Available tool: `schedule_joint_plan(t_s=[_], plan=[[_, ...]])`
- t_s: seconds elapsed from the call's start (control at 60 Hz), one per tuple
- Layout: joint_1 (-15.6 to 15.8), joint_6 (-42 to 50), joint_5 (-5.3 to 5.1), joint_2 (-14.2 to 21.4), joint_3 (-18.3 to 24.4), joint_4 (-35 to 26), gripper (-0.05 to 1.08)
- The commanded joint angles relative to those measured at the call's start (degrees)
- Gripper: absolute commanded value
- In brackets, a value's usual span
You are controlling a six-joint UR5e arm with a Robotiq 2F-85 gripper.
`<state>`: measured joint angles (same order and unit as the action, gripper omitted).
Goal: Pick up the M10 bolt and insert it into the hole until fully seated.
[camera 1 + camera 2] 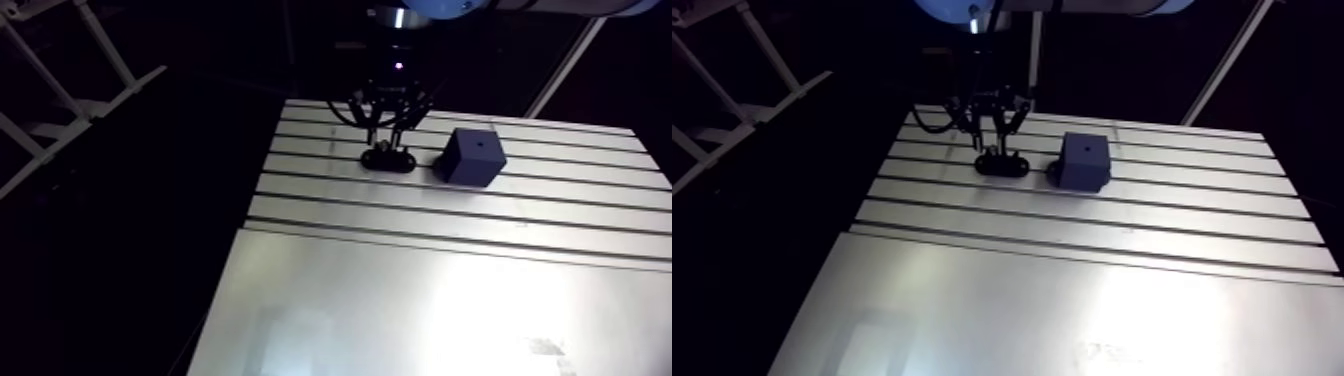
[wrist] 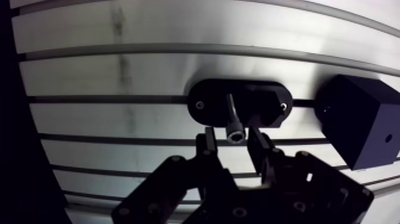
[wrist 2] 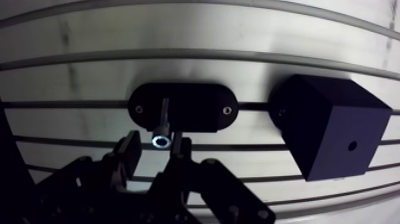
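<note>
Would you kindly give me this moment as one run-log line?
phase: pre-grasp | gripper: open, straddling bolt head | bolt: in oval holder | block: beside holder, hole empty

- The bolt's lower end was hidden inside the oval holder.
- The block's far corner was cut off by the wrist view's edge.

A: Where is the table free?
B: Across the lower half of the arm view, and at right past the black block.
A: What obstructs?
B: Upper centre: the black oval holder with the bolt standing in it. The block sits just right of it, across a narrow gap. The gripper hangs over the holder, fingers apart beside the bolt's head.
</note>
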<state>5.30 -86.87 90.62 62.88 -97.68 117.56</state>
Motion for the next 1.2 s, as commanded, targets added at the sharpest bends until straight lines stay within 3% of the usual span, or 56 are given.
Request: schedule_joint_plan(t_s=[0.017,1.2], plan=[[0.0,0.0,0.03,0.0,-0.1,0.0,0.58],[-0.1,-0.1,0.05,-0.5,0.1,0.0,0.63]])
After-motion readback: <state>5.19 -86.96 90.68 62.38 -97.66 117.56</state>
